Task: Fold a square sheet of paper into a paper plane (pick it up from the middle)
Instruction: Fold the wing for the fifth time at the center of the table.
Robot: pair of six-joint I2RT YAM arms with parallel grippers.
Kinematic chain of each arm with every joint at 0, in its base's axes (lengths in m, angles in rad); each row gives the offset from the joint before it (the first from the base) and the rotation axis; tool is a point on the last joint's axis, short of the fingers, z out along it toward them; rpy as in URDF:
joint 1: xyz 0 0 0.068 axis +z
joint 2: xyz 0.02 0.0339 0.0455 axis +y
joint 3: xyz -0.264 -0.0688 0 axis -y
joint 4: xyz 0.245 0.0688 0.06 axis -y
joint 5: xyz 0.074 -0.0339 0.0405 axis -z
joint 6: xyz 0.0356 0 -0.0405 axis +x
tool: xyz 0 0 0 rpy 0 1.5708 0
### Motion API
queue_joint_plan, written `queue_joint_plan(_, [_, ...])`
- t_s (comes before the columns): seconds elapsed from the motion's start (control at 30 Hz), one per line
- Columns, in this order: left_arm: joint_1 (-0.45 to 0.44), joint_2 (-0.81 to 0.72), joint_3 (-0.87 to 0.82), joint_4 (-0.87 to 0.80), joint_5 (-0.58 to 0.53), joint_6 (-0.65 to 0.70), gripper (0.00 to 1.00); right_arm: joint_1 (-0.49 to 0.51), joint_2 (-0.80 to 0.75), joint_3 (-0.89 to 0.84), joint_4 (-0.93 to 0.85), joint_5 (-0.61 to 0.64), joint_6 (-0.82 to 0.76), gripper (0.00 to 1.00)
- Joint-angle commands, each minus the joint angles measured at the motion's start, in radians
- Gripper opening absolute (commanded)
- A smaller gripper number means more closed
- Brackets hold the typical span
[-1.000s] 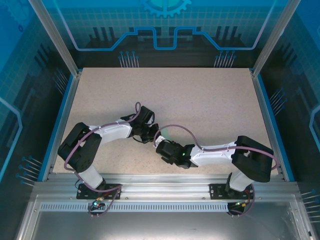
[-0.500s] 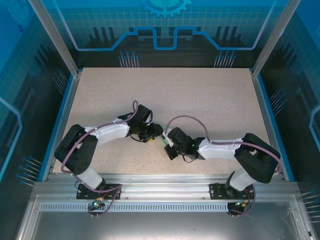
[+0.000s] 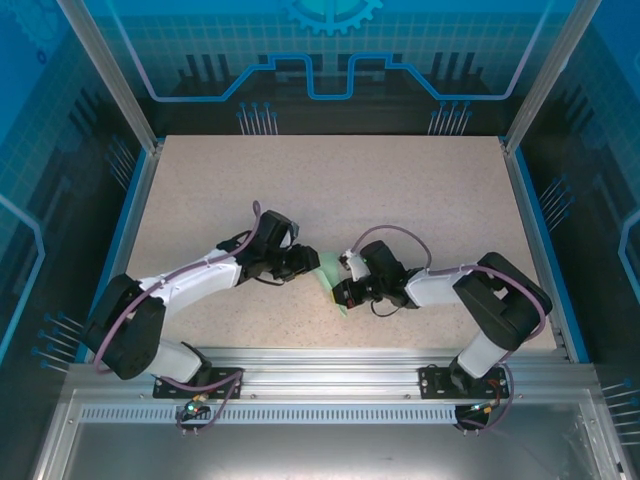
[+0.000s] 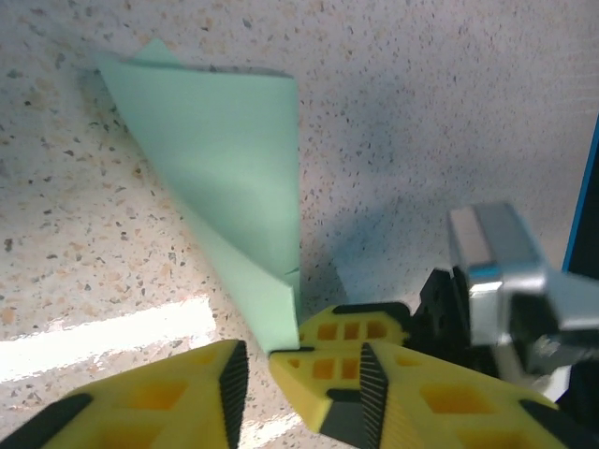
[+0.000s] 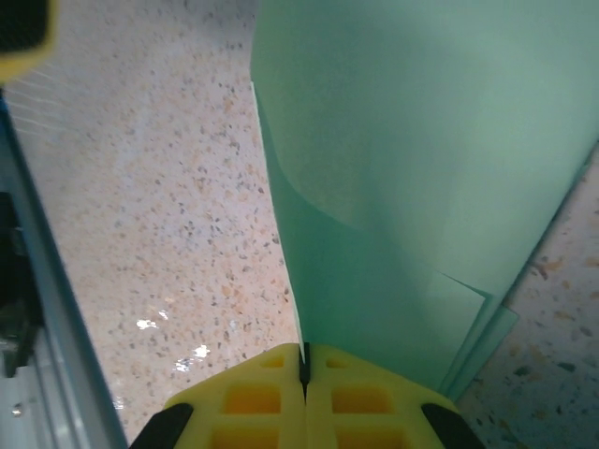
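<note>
Both arms have stayed close together since a second ago, meeting at the pale mint-green folded paper plane (image 3: 327, 270).
From above, the left gripper (image 3: 308, 262) sits just left of the plane and the right gripper (image 3: 341, 293) is at its near end. At the left wrist, the yellow fingers (image 4: 159, 402) stand narrowly apart, holding nothing, with the plane (image 4: 225, 159) just ahead. At the right wrist, the fingers (image 5: 253, 402) are pressed together, pinching the lower edge of the plane (image 5: 421, 168).

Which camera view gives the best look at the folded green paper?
The left wrist view: the folded green paper shows most of its outline there, with a pointed tip and a fold line. The right wrist view is so close that its edges are cropped. The top external view gives a small pale sliver.
</note>
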Motion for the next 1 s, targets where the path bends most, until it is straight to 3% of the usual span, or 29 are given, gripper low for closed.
queue_joint_plan(0.0, [-0.027,-0.008,-0.02,0.076,0.058,0.008,0.36,-0.049,0.012,-0.035,0.111,-0.119,0.076,0.02])
queue_joint_plan(0.4, [-0.073,0.205,0.035,0.208,0.094,-0.009,0.26,-0.117,0.12,-0.057,0.243,-0.218,0.181,0.05])
queue_joint_plan(0.73, [-0.073,0.29,0.063,0.266,0.104,0.007,0.27,-0.118,0.123,-0.08,0.259,-0.2,0.199,0.08])
queue_joint_plan(0.97, [-0.074,0.295,0.077,0.237,0.094,0.034,0.26,-0.092,0.002,-0.067,0.067,-0.102,0.115,0.22])
